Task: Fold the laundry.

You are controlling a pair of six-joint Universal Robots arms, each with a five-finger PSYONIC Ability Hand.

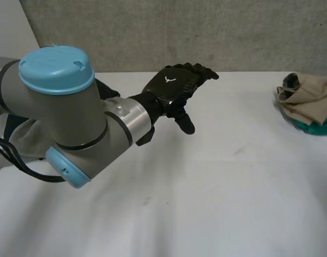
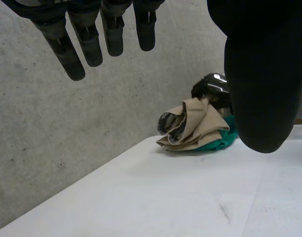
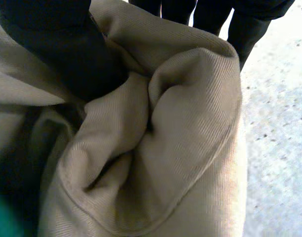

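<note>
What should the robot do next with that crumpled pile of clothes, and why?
Probably lift the beige cloth and draw it toward the bare middle of the table. The right robot hand has it bunched between thumb and fingers, it lies crumpled on a teal cloth at the table's edge, and the left robot hand hovers open, holding nothing.

Item 1: bench (image 1: pixel 217 187). White, flat, matte top that fills the foreground of the head view and runs back to the wall. Surface marks: a short dark smudge (image 1: pixel 238 151) right of centre and a fainter smudge (image 1: pixel 147 201) nearer the front.
Item 2: wall (image 1: pixel 179 32). Grey concrete, rough and pitted, directly behind the bench's far edge.
Item 3: pale panel (image 1: pixel 8 27). Plain, adjoining the wall's left end.
</note>
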